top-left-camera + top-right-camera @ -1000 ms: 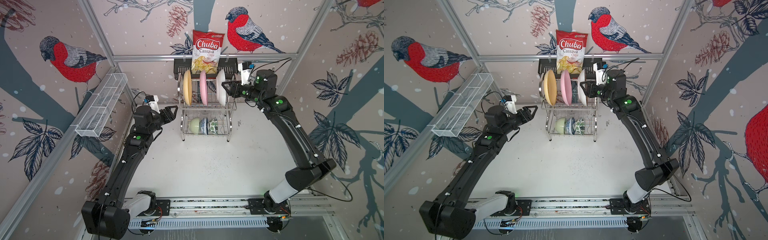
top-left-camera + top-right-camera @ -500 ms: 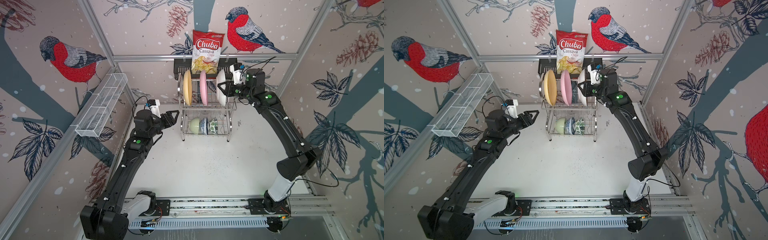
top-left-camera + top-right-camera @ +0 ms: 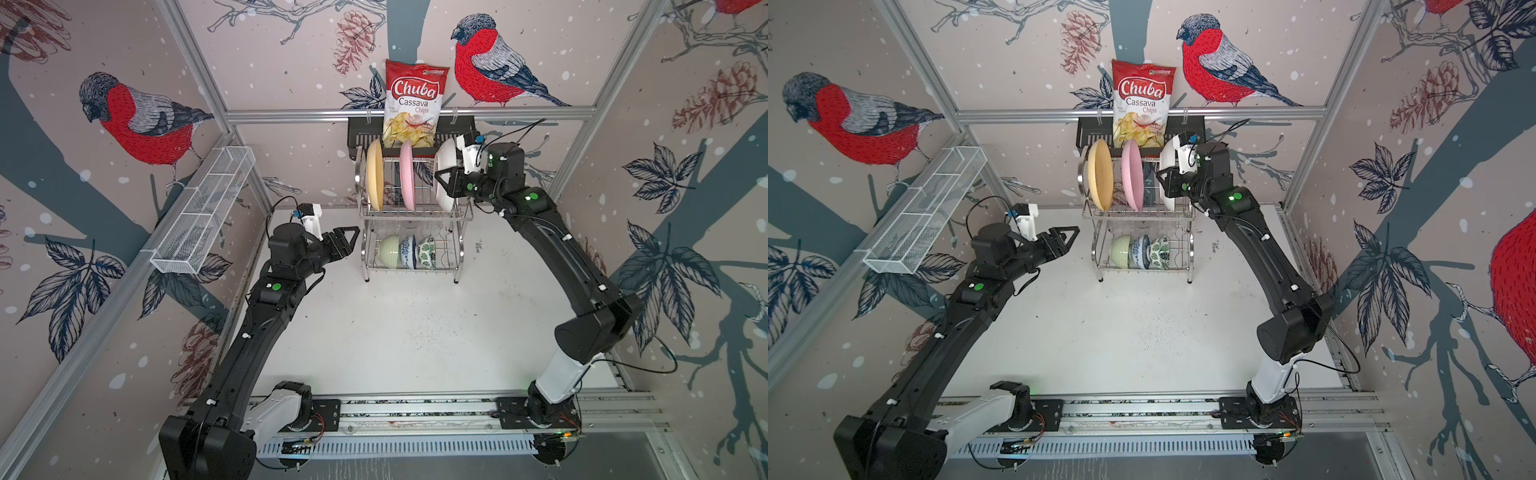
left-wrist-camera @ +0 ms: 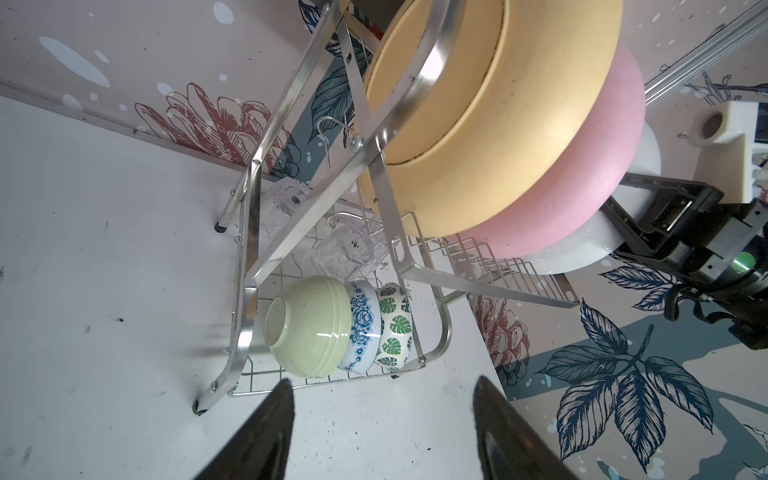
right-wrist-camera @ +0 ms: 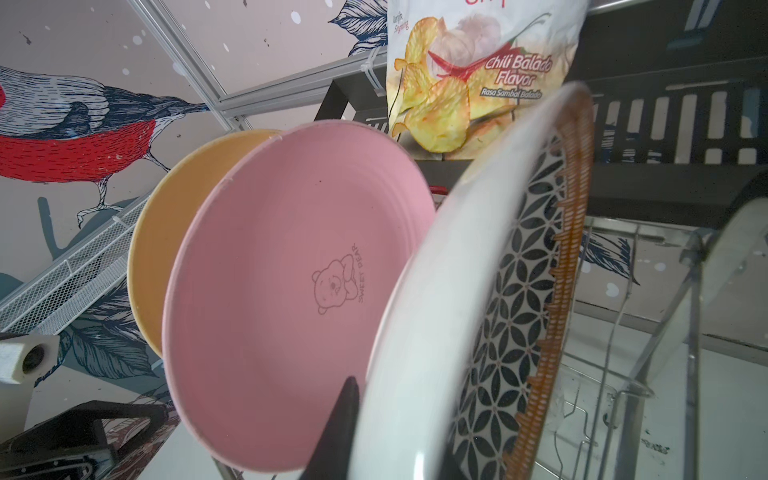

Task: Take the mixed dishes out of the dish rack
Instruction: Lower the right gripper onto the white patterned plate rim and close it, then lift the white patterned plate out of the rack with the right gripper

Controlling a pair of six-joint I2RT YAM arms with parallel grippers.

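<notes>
Bag (image 3: pixel 415 99): "Chuba Cassava Chips"; L end effector (image 3: pixel 352 240) open; R end effector (image 3: pixel 439 185): can't tell.

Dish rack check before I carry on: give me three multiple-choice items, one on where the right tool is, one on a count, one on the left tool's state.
1. Where is the right tool at the dish rack?
A) upper tier, at the white plate
B) lower tier
C) away from the rack

2. How many bowls sit in the lower tier?
A) two
B) three
C) four

3. The left tool is:
A) shut on a dish
B) shut, empty
C) open, empty

Answers:
1 A: in both top views it reaches the white plate's edge on the upper tier.
2 B: a pale green, a blue-patterned and a leaf-print bowl stand side by side.
3 C: in the left wrist view its fingers stand apart with nothing between them.
</notes>
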